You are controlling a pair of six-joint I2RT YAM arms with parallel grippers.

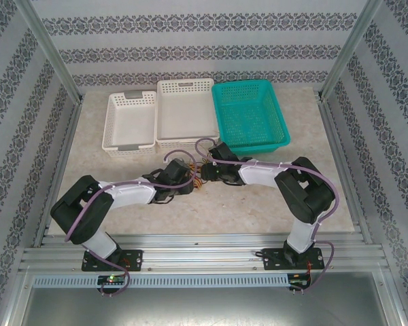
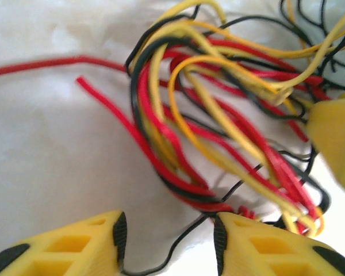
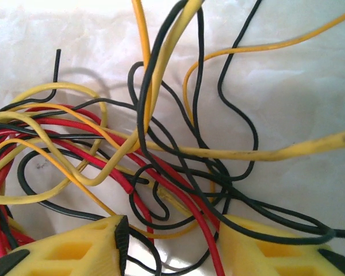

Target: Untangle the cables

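Left gripper (image 2: 169,238) fingers spread wide, one thin black strand crossing the gap, nothing clamped. Right gripper (image 3: 172,241) equally wide, red and black strands running through. Tangle of thin red, yellow, orange and black cables (image 1: 202,174) lies mid-table between both grippers. Beyond it, two white slotted plastic baskets (image 1: 111,122) (image 1: 185,86) and a teal mesh plastic basket (image 1: 248,115).

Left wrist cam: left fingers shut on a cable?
No. The yellow plastic fingers of the left gripper stand wide apart, clamping none of the thin red, yellow and black cables.
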